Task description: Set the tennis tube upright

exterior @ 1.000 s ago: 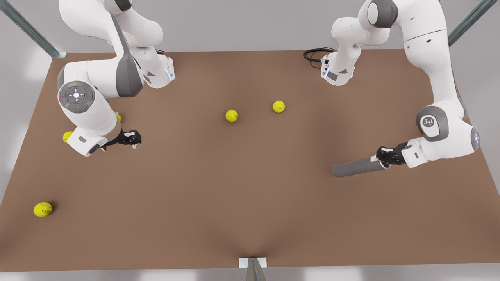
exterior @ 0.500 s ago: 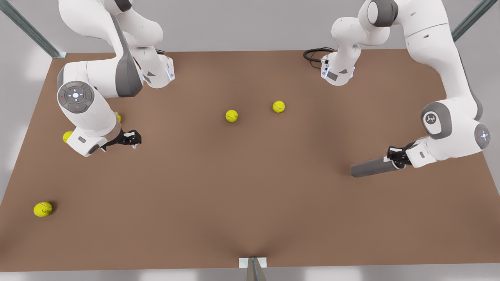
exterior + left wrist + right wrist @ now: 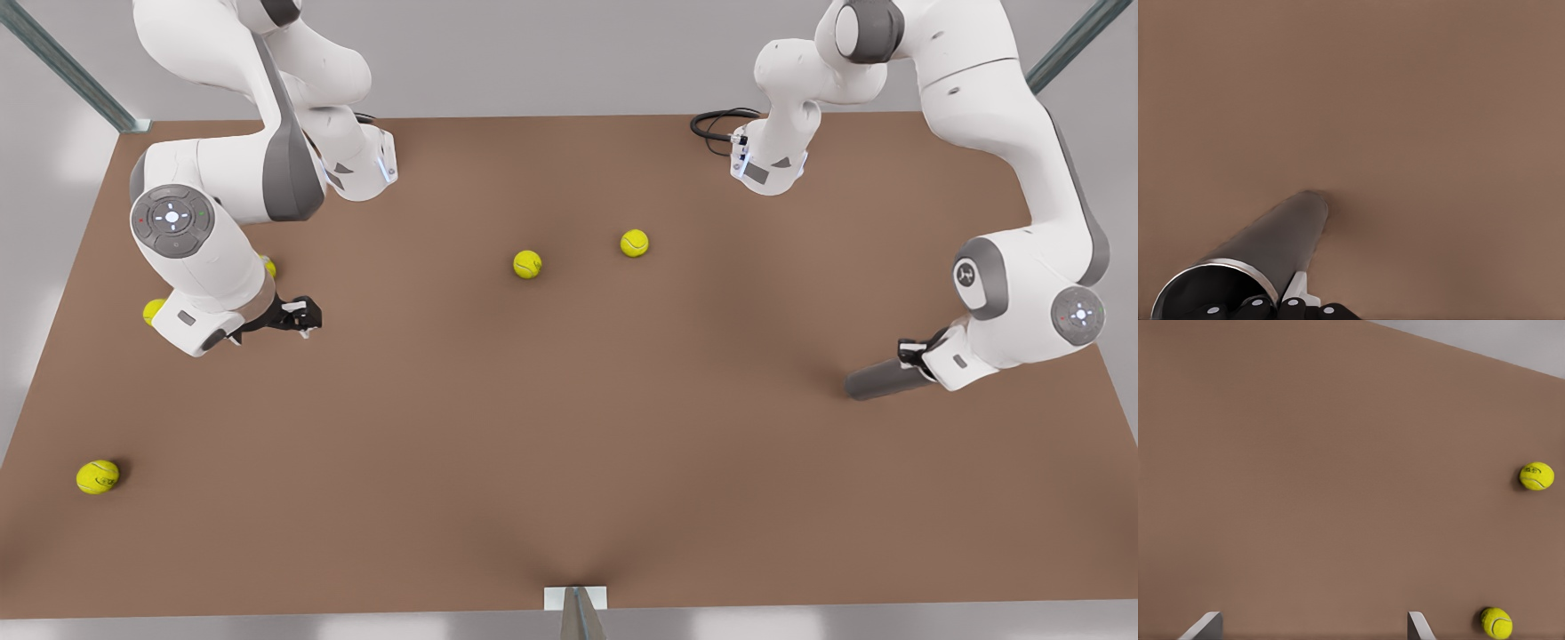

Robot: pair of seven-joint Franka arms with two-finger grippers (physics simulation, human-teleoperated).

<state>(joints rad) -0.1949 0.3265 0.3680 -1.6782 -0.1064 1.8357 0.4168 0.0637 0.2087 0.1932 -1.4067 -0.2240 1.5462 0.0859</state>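
left hand (image 3: 909, 348): on the front view's right, pinching the tennis tube (image 3: 882, 380) at its silvery-rimmed end; fingers (image 3: 1295, 296) pressed on the rim in the left wrist view
right hand (image 3: 300, 315): on the front view's left, fingers spread wide, holding nothing, hovering over bare worktop (image 3: 569, 444) (arm waits)
tennis tube: one, grey, tilted; held end up at the left hand, far end low, at or just off the worktop (contact cannot tell), pointing toward the front view's left
tube in left wrist view (image 3: 1265, 257): open rimmed end nearest the camera, body running away from the hand
tennis balls: five; two mid-worktop (image 3: 527, 264) and (image 3: 634, 243), one near corner (image 3: 98, 476), two partly behind the right arm (image 3: 153, 311) and (image 3: 269, 267)
cable (image 3: 716, 124): one, black, by the left arm's base
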